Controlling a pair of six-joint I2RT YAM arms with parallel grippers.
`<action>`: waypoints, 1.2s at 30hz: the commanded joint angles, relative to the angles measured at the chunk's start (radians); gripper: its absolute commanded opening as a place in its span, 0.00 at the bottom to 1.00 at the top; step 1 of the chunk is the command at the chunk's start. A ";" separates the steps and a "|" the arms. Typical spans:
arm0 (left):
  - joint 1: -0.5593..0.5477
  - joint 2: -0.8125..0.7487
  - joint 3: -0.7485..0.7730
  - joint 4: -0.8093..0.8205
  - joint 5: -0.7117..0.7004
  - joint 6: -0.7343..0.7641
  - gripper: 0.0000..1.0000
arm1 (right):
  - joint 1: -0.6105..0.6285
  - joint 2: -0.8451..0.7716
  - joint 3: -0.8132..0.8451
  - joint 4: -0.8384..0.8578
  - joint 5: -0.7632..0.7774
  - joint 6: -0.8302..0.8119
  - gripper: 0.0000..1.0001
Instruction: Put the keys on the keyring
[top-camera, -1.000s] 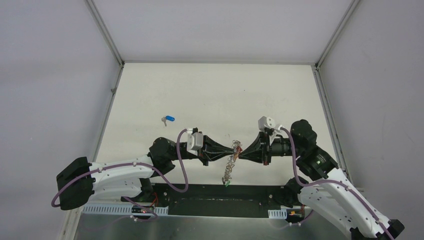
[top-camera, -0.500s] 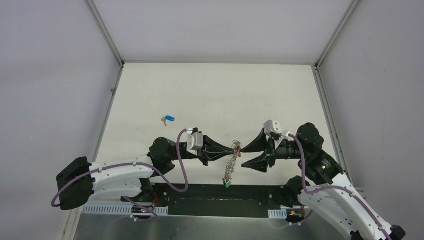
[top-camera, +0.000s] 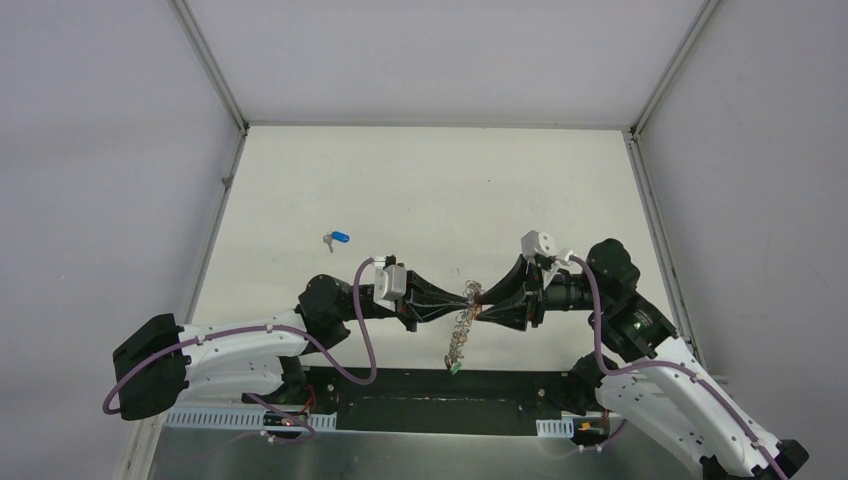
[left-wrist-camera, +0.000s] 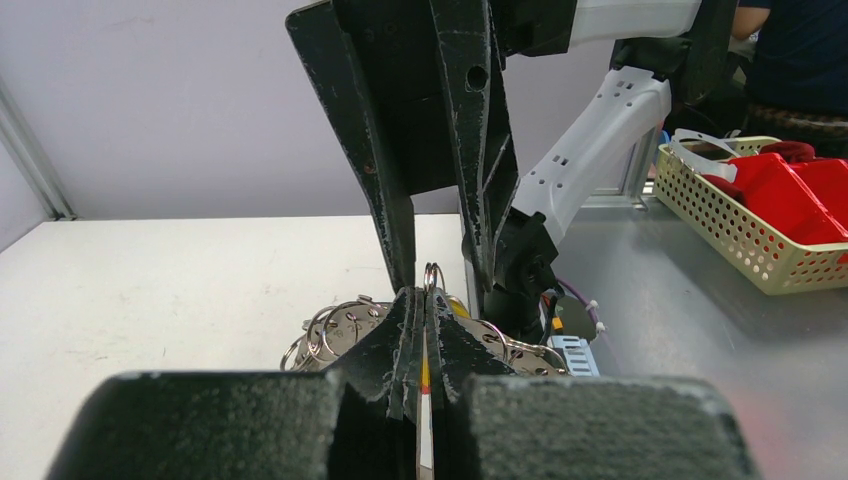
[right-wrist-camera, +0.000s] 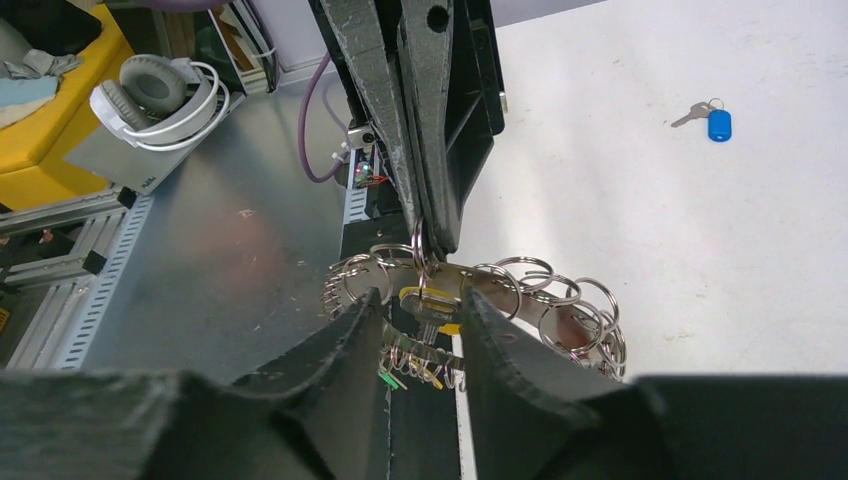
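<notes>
In the middle of the overhead frame the two arms meet tip to tip above the near part of the table. The left gripper is clamped tight on one small ring at the top of the keyring, whose chain of silvery loops hangs down from the pinch toward the bottom of the frame. The right gripper faces it with its jaws parted, one finger on each side of the yellow-tagged key that sits just under the held ring. From the right wrist view it is hard to say whether the pads touch the tag or only bracket it. The step in hand looks like threading this yellow key onto the ring while the other arm steadies the loop. A blue-tagged key lies alone on the table, up and to the left of the grippers and well apart from them, so at least one key is not yet fitted. The next move calls for a fine, centred closing on the small tag without knocking the ring out of the left pinch, then a careful feed along the split.
</notes>
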 joint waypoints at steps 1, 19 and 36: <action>-0.005 -0.019 0.014 0.102 0.004 -0.013 0.00 | -0.003 -0.011 -0.002 0.077 -0.009 0.033 0.33; -0.005 -0.023 0.017 0.095 0.002 -0.009 0.00 | -0.002 -0.047 -0.040 0.015 0.037 0.018 0.00; -0.005 -0.014 0.027 0.098 0.009 -0.007 0.00 | -0.002 0.051 -0.030 -0.040 0.003 -0.012 0.00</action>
